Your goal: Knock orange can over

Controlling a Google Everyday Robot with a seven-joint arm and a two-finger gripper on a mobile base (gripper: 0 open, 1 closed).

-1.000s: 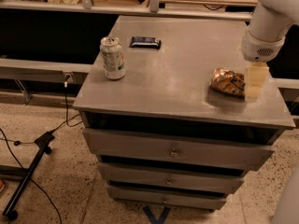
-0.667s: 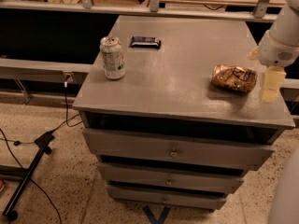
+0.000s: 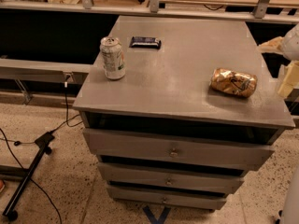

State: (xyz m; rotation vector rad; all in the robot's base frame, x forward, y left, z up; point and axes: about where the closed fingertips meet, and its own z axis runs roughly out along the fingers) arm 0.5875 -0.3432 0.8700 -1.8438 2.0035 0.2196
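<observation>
The orange can [image 3: 233, 82] lies on its side on the grey cabinet top [image 3: 182, 64], near the right front corner, with its shiny copper side and pale graphics facing up. My gripper [image 3: 288, 79] is at the right edge of the view, just beyond the cabinet's right edge and apart from the can. Only part of it shows, below the white arm [image 3: 292, 41].
A white-and-green can [image 3: 112, 57] stands upright at the top's left side. A dark flat bar [image 3: 145, 42] lies behind it. The cabinet has drawers [image 3: 174, 151] in front. A black stand and cables [image 3: 32, 167] lie on the floor at left. Shelving runs behind.
My arm and gripper have moved right, from beside the lying orange can to beyond the cabinet's right edge. The can stays on its side.
</observation>
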